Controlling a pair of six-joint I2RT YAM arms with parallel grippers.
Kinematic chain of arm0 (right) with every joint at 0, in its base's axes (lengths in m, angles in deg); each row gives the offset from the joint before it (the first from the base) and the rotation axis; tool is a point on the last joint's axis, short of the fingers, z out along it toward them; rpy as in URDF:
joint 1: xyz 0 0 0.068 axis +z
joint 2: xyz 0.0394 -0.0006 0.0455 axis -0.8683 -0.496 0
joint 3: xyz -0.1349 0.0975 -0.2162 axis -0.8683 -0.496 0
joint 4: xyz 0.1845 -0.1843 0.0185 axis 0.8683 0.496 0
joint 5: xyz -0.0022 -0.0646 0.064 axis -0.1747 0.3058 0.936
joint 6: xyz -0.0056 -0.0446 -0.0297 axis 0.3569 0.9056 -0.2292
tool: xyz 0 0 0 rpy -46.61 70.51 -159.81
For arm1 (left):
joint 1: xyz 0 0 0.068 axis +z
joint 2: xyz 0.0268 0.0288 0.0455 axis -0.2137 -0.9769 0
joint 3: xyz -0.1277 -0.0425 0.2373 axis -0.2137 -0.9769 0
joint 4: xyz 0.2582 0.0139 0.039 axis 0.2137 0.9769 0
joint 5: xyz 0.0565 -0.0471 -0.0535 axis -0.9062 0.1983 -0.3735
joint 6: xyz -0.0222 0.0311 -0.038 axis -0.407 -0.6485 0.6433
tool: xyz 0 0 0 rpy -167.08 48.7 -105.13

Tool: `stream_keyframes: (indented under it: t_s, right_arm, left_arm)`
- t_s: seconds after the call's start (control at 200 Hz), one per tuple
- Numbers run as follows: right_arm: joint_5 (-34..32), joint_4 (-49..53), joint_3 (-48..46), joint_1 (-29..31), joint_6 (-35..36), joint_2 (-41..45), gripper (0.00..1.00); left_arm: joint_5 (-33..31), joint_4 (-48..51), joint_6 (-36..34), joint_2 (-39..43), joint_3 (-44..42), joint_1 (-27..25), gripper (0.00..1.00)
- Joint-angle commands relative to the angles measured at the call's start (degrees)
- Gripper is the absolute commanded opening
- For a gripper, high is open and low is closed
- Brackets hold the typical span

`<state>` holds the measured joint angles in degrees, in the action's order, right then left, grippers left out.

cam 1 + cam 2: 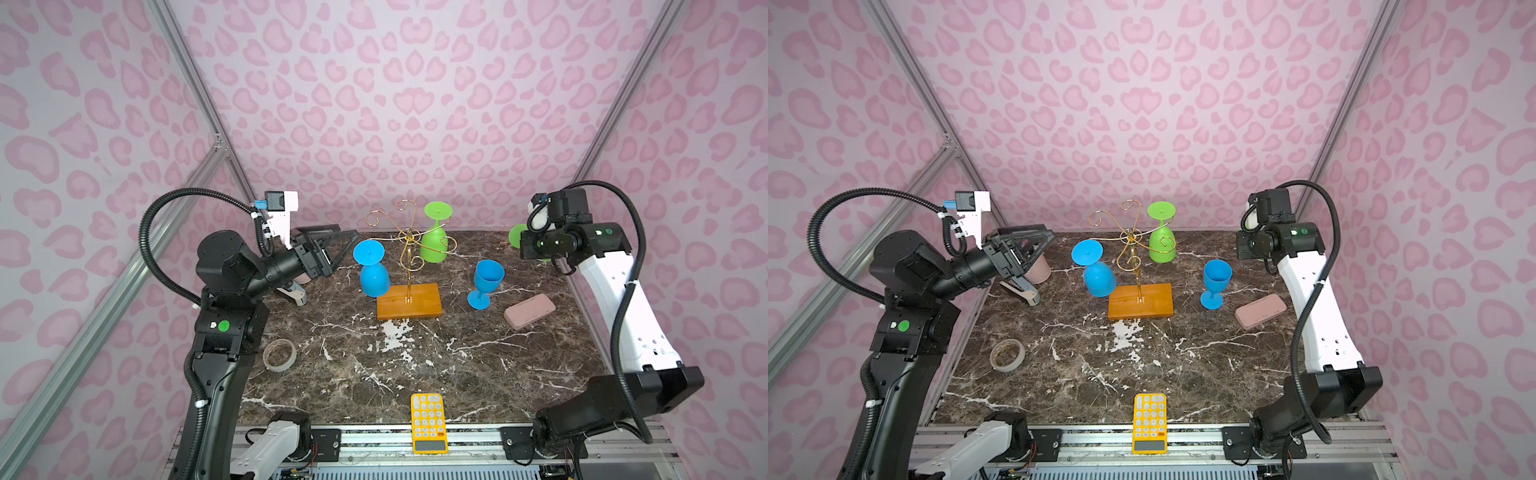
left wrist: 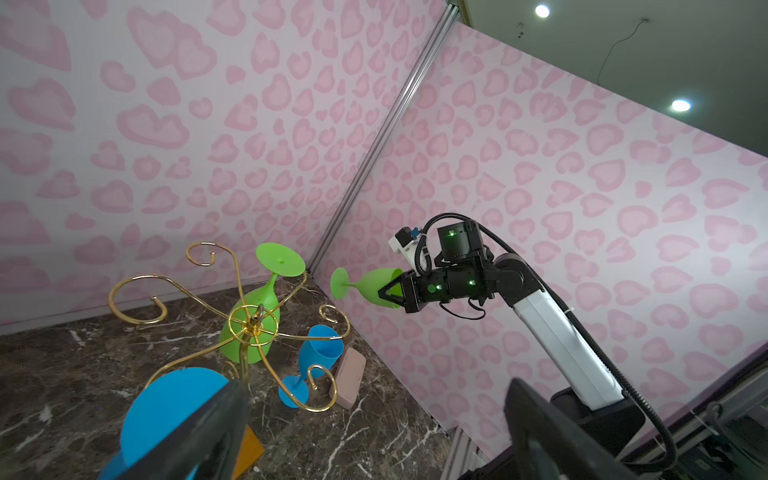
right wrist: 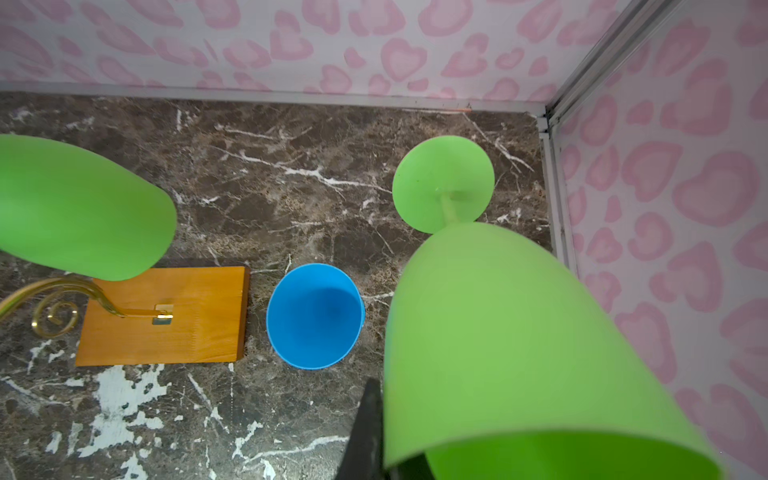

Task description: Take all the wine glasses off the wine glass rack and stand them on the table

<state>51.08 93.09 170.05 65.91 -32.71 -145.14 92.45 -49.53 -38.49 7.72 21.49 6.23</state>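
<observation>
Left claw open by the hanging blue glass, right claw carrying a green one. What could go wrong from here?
The open left claw sits beside the hanging blue glass on the thin wire rack; a sideways pull could tip the rack, which also carries a hanging green glass.
The right claw pinches the held green glass only at the rim, sideways in the air; it might slip and land on the standing blue glass.
</observation>
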Motion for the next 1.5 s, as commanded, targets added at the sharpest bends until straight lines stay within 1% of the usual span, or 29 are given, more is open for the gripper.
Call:
stream_keyframes:
  t_s: [0.0,0.11,0.195,0.355,0.555,0.74,1.005,1.145,1.31,1.495]
  right_arm:
    - [1.59,5.04,2.66,-1.05,2.05,-4.54,0.0]
    - [2.27,6.84,5.24,-1.78,2.34,-9.27,0.0]
    - [2.64,8.94,6.85,-1.7,3.3,-12.9,0.0]
    - [2.27,13.4,9.23,-1.69,3.85,-18.11,0.0]
    - [1.31,12.73,6.2,-1.6,4.32,-20.46,0.0]
    - [0.84,13.98,7.68,-1.42,4.19,-24.26,0.0]
    - [2.24,13.99,7.97,-2.05,4.34,-25.11,0.0]
    - [1.83,14.16,8.11,-2.02,4.26,-24.97,0.0]
    - [3.06,14.08,8.41,-2.09,4.28,-25.14,0.1]
    - [3.49,14.25,9.71,-2.04,4.03,-24.92,0.13]
  left_arm:
    - [-8.62,5.15,-7.68,1.4,0.04,0.05,0.97]
    - [-13.95,7.11,-10.43,3.27,-0.94,0.04,0.97]
    - [-15.94,7.89,-12.11,4.32,-1.65,0.05,0.97]
    - [-17.77,10.09,-14.24,4.98,-1.76,-0.04,0.97]
    - [-17.87,10.56,-14.95,5.32,-1.98,-0.11,0.97]
    - [-18.31,11.33,-15.65,5.47,-1.73,-0.31,0.97]
    - [-18.22,11.47,-15.74,5.36,-1.64,-0.47,0.97]
    - [-18.13,11.73,-15.92,5.27,-1.39,-0.42,0.97]
    - [-18.13,11.82,-15.87,5.38,-1.38,-0.52,0.97]
    - [-18.48,12.08,-16.11,5.33,-1.37,-0.55,0.97]
